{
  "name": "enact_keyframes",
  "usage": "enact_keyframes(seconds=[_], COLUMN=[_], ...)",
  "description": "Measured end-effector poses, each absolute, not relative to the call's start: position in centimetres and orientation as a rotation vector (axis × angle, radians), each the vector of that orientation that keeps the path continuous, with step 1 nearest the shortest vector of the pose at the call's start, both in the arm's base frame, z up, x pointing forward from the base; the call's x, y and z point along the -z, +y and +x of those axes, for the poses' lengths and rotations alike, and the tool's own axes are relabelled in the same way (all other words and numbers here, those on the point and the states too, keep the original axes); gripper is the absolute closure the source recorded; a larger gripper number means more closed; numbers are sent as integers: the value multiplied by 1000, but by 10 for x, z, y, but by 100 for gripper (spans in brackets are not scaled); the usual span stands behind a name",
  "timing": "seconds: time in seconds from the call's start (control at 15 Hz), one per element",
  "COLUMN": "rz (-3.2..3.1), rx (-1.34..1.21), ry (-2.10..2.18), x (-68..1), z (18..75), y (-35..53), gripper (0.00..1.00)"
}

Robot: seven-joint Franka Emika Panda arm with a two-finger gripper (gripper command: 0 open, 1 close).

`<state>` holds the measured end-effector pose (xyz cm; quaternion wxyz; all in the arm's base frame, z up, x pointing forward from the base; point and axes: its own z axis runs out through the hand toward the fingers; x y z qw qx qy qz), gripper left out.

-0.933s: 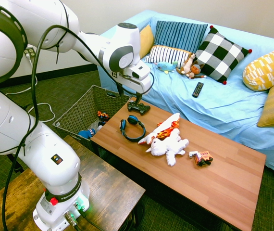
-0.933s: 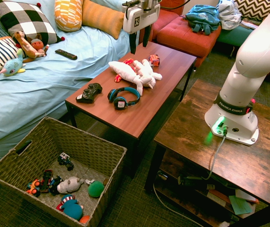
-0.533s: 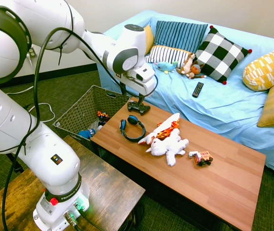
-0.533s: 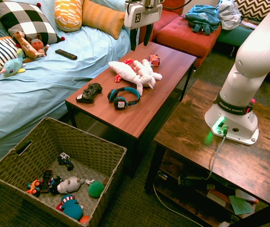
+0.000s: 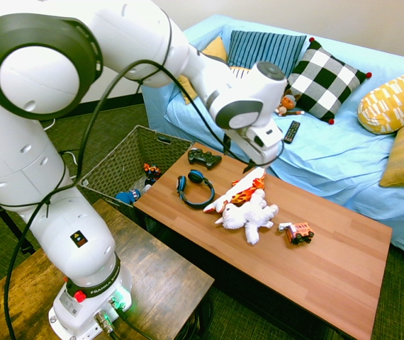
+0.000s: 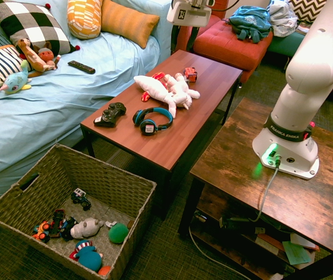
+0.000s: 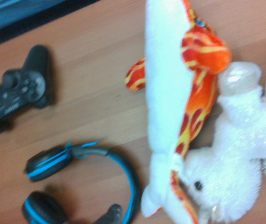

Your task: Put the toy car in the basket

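Note:
The toy car (image 5: 299,232), small and red-orange with black wheels, sits on the wooden coffee table just beyond the plush (image 5: 248,205); it also shows as the toy car (image 6: 190,74) near the table's far end. The dark woven basket (image 5: 125,161) stands on the floor at the table's other end, and the basket (image 6: 90,161) holds several small toys. My gripper (image 5: 250,160) hangs open and empty above the plush's head end, short of the car. In the second exterior view the gripper (image 6: 190,32) is high above the car end of the table.
Blue headphones (image 5: 195,188) and a black game controller (image 5: 204,157) lie on the table between the plush and the basket. The wrist view shows the plush (image 7: 170,93), headphones (image 7: 77,182) and controller (image 7: 14,93). A blue sofa (image 5: 329,156) with cushions runs behind the table.
The arm has swung along the table from above the controller to above the plush, toward the car end. The gripper stayed open; nothing on the table moved.

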<state>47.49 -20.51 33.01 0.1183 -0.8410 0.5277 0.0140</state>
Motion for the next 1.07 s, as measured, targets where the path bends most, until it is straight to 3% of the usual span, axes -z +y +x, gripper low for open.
enact_keyframes(seconds=[0.53,1.07], rz=[-2241,-2169], rx=[-185,-191], ry=[2061,2237], x=[-194,-146], z=[530,531], y=[-325,-397], gripper=[0,0])
